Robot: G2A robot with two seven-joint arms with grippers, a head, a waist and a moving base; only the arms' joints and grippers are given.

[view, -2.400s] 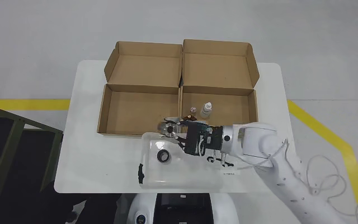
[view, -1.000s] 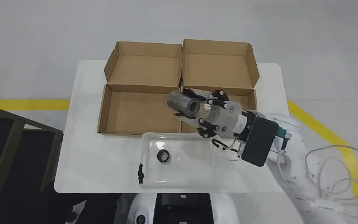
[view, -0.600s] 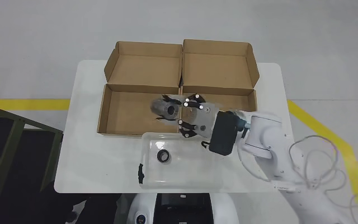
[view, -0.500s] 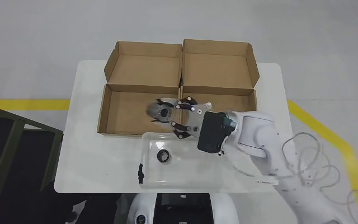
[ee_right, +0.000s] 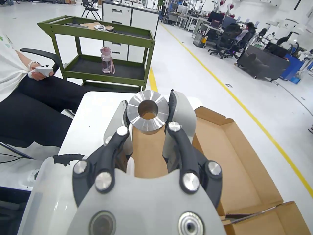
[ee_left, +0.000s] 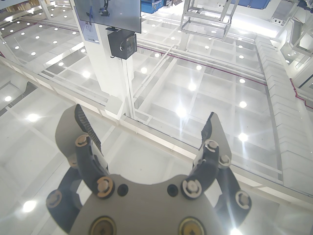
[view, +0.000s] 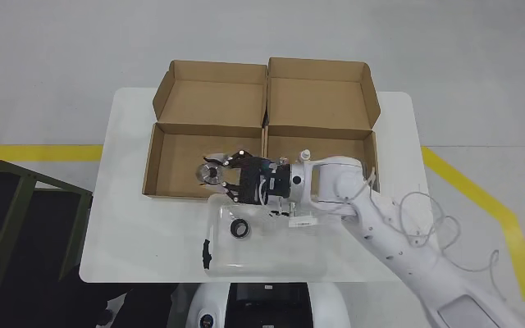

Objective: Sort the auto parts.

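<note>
The right arm has left the clear bin (view: 271, 254), swung across the right box (view: 344, 152) and come over to the left box (view: 176, 164). The right tool (view: 210, 173) now hangs above that box's near wall. It is clamped on a metal ring (ee_right: 146, 124), one finger on each side and the bore facing outward along the tool's axis. The ring sits above the cardboard floor rather than on it.

The left tool (ee_left: 145, 113) points up at the ceiling with its fingers apart and nothing between them.

A dark ring (view: 239, 229) lies in the bin on the tabletop (view: 123, 213).

The step in hand looks like the drop-off, with this part going into the left box. The next move probably calls for carrying the ring a little farther past the near wall and lowering it. The fingers should part only once it is low enough not to roll or bounce out. The dark ring would then be the likely next pick.
</note>
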